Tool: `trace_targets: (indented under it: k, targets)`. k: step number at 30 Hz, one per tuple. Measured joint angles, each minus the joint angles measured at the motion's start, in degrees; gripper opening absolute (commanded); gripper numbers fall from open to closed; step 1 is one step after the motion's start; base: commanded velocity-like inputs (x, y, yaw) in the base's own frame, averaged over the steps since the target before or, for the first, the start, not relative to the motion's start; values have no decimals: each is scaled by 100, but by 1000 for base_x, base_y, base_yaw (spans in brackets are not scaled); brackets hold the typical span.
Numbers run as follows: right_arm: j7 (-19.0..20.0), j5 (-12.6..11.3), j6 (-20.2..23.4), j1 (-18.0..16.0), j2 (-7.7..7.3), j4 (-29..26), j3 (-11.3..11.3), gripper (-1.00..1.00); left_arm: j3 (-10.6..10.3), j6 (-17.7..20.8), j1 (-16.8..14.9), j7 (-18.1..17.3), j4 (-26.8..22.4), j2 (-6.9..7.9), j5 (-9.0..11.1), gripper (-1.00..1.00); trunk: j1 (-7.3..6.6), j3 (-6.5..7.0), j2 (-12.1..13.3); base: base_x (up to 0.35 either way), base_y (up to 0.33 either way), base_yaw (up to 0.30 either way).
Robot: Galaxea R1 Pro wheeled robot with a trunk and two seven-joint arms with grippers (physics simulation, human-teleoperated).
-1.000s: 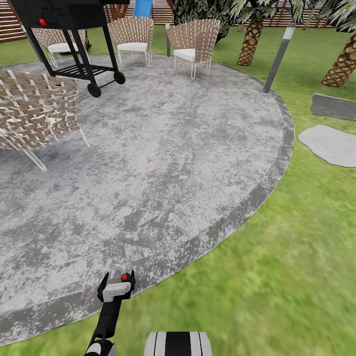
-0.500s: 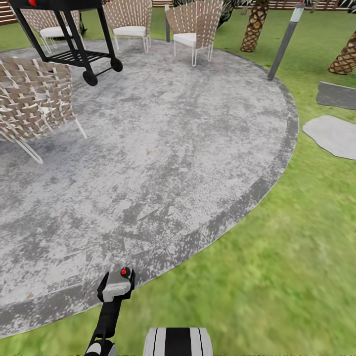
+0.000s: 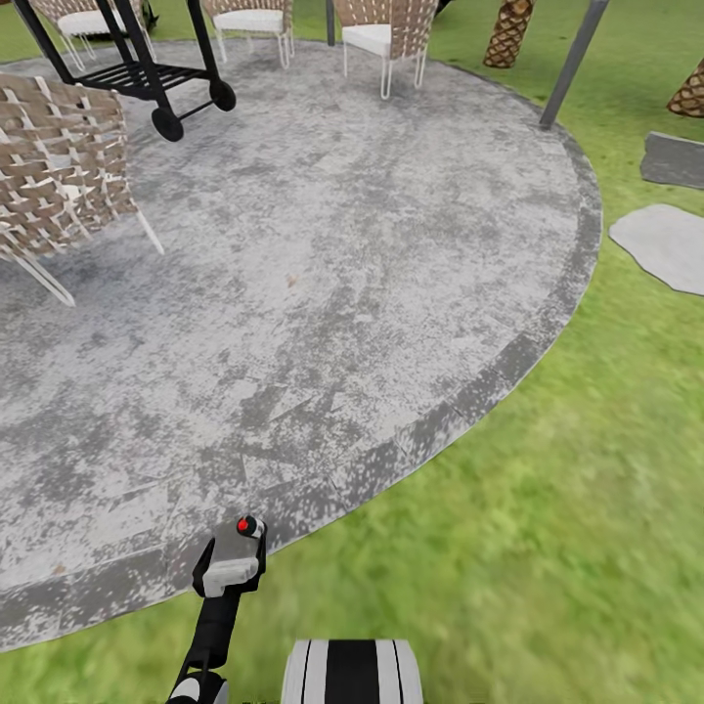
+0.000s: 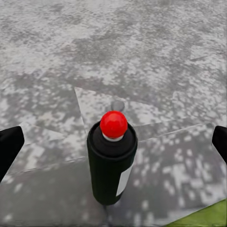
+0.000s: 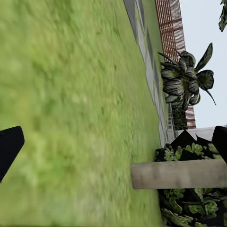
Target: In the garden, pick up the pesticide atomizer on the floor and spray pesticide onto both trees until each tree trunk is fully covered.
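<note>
The pesticide atomizer [image 4: 112, 165] is a black bottle with a whitish label and a red ball top. It stands upright on the dark border of the stone patio. My left gripper [image 4: 113, 142] is open, its black fingertips [image 4: 9, 146] wide apart on either side of the bottle and not touching it. In the head view the left gripper [image 3: 230, 569] is low in the picture, with the atomizer's red top [image 3: 249, 526] just beyond it. My right gripper [image 5: 113, 146] is open over grass. A pale straight column [image 5: 179, 174], perhaps a tree trunk, rises among dark leafy plants.
The round grey patio [image 3: 323, 293] spreads ahead, with a woven chair [image 3: 59, 186] at the left, a black wheeled grill [image 3: 156, 78] and more chairs [image 3: 381, 29] at the back. A lamp post [image 3: 572, 64], palm trunks [image 3: 510, 34] and stepping stones [image 3: 665, 244] stand on the lawn to the right.
The whole picture has slid upward, so the camera has moved and the chairs and grill sit higher. The left arm keeps its place; the atomizer's red top shows slightly higher above it.
</note>
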Motion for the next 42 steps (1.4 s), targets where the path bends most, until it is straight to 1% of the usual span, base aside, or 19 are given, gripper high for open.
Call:
trace_targets:
  k: [15, 42]
  targets:
    - [0, 0, 3, 0, 0, 0, 2, 100, 0, 0, 0, 0, 0, 1, 0, 100, 39, -333, -20, 0, 0, 0]
    - [0, 0, 0, 0, 0, 0, 5, 100, 0, -18, 0, 3, -27, 0, 0, 100, 38, -333, -20, 28, 0, 0]
